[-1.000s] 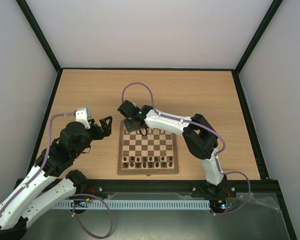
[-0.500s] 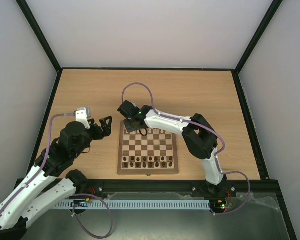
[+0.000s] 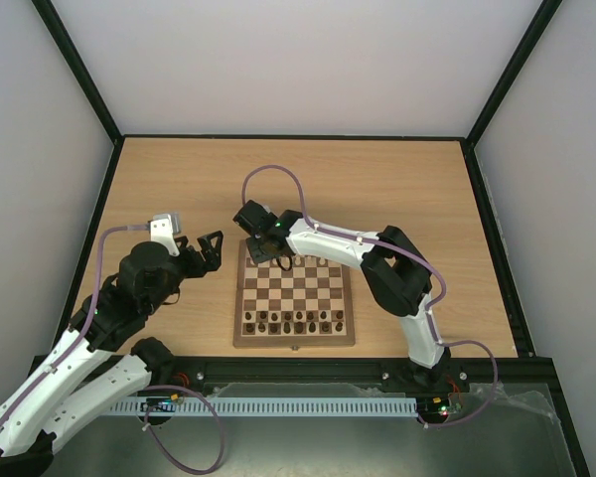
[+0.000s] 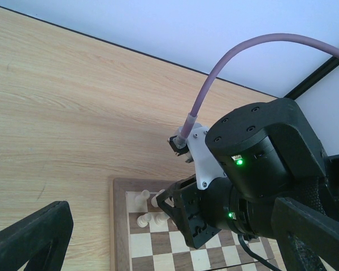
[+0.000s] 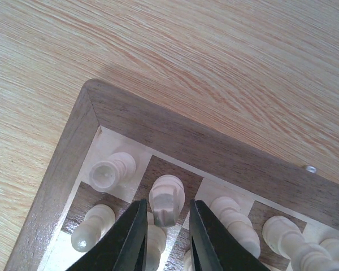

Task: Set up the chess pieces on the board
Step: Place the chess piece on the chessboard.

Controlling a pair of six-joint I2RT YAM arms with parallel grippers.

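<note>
The board point(image 3: 240, 298) lies mid-table. Dark chess pieces point(image 3: 293, 320) fill its near rows and cream chess pieces point(image 3: 313, 261) stand along its far side. My right gripper point(image 5: 167, 204) hangs over the far-left corner, jaws slightly open. They straddle a cream knight point(image 5: 167, 197) that stands on the dark square beside the corner rook point(image 5: 110, 169), with a thin gap on each side. My left gripper point(image 3: 211, 248) hovers wide open and empty off the board's left edge, its camera looking at the right wrist point(image 4: 260, 164).
A cream pawn point(image 5: 90, 226) and a bishop point(image 5: 231, 213) stand close on either side of the right fingers. The board's brown frame point(image 5: 158, 127) runs just beyond the knight. Bare wooden tabletop point(image 3: 377, 179) surrounds the board, bounded by black rails.
The right jaws have parted a little and no longer press on the cream knight, which stays standing on its square. Neither arm has shifted otherwise.
</note>
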